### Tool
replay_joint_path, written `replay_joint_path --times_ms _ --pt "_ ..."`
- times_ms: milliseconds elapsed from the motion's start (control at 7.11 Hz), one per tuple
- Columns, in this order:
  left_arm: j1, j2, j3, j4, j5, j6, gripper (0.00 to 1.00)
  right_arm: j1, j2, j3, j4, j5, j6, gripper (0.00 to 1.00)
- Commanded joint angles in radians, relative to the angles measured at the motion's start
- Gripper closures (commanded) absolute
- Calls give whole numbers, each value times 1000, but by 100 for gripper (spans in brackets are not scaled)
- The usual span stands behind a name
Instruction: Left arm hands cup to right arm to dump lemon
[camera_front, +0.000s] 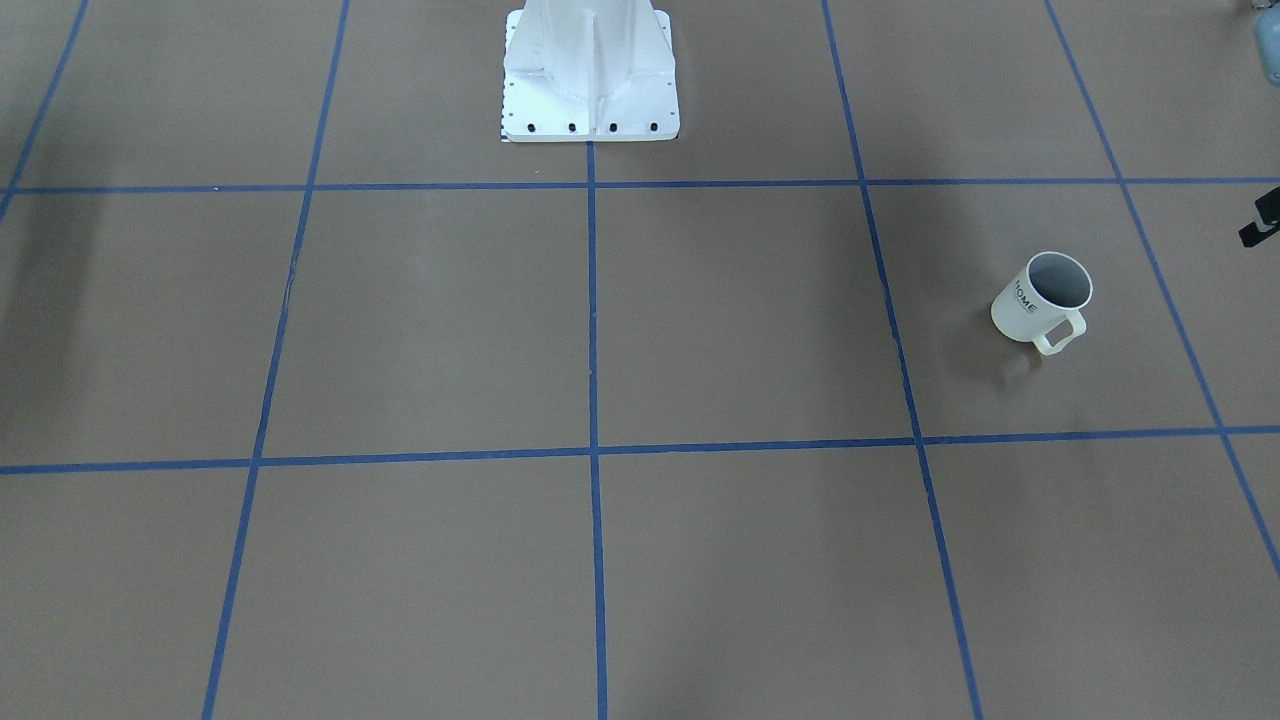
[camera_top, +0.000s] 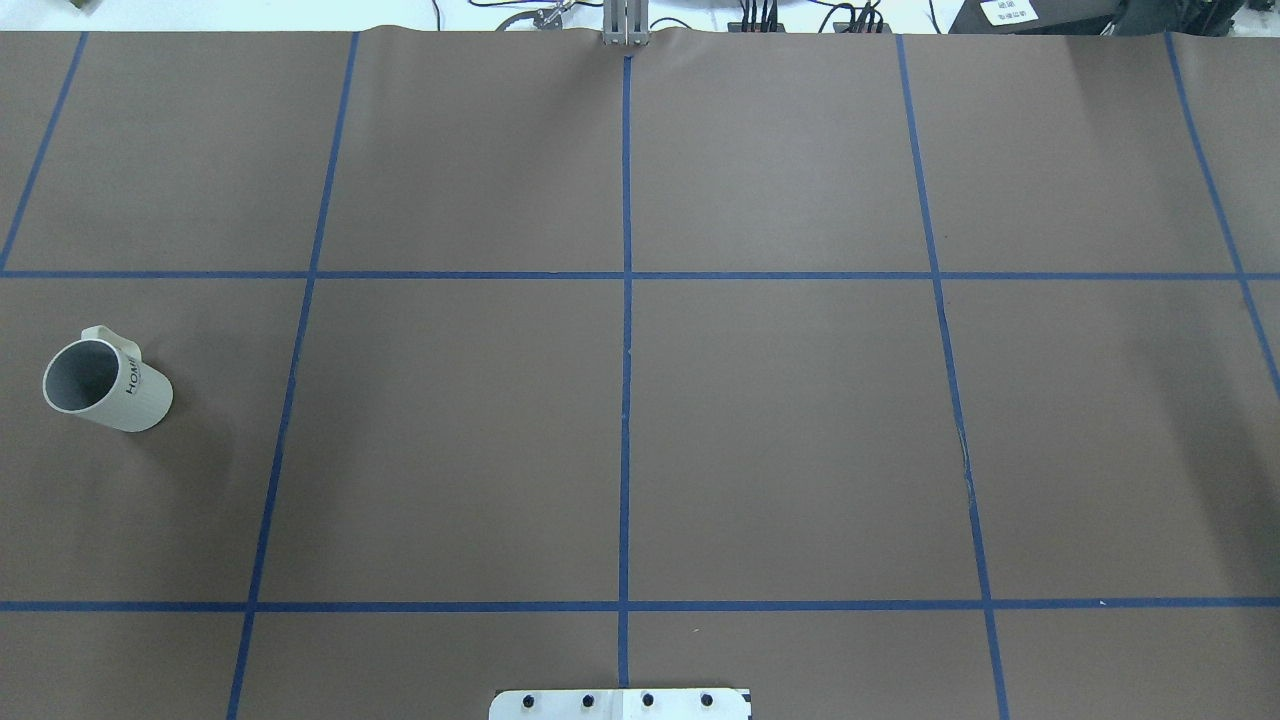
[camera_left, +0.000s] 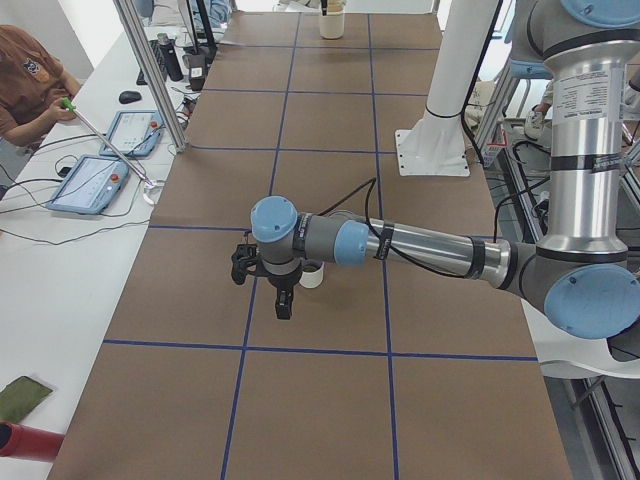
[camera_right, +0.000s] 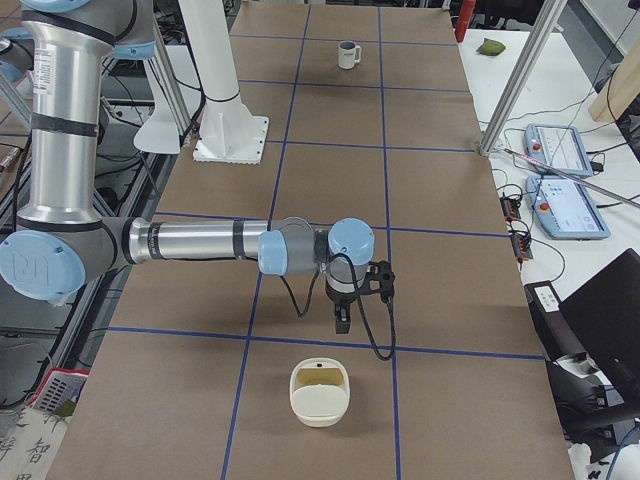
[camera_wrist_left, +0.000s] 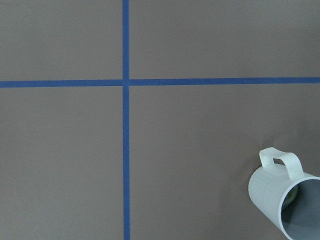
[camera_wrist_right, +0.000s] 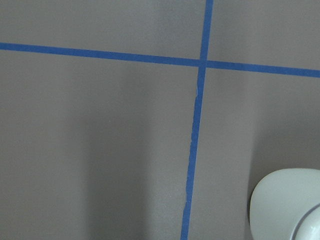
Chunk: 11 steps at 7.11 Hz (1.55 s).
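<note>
The cup (camera_front: 1040, 300) is an off-white mug with dark "HOME" lettering, and it stands upright on the brown table at the robot's left end (camera_top: 105, 385). In the left wrist view the cup (camera_wrist_left: 282, 197) fills the bottom right corner, and a yellow-green sliver, the lemon (camera_wrist_left: 292, 194), shows just inside its rim. The left gripper (camera_left: 283, 305) hangs point-down over the table close beside the cup (camera_left: 312, 276); I cannot tell whether it is open or shut. The right gripper (camera_right: 343, 318) hangs over the table's other end, far from the cup (camera_right: 347, 53); its state is also unclear.
A cream bowl-like container (camera_right: 320, 392) sits on the table near the right gripper and shows in the right wrist view (camera_wrist_right: 282, 205). The robot's white pedestal base (camera_front: 590, 80) stands at mid-table. A person (camera_left: 25, 85) sits at a side bench with tablets (camera_left: 90, 185).
</note>
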Motion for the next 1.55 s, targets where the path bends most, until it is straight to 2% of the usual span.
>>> replay_joint_path --times_ms 0,141,281,422,703,1125,1266,1406 --pt "152 3 -32 -123 -3 -269 0 0 -2 3 3 37 0 0" --pt "198 5 -32 -163 1 -337 0 0 0 3 3 43 -2 0" --pt "253 5 -26 -203 48 -320 9 -2 0 4 3 43 -3 0" --pt "258 12 -17 -259 73 -316 0 -3 1 1 17 42 -5 0" --pt "258 55 -3 -260 75 -333 0 -3 -2 0 60 59 -3 0" --pt "263 45 36 -259 66 -341 2 -2 -2 0 62 65 1 0" --pt "275 42 37 -265 70 -397 3 -3 -2 1 62 66 1 0" --pt "322 26 39 -265 75 -433 3 -3 -2 6 62 66 3 0"
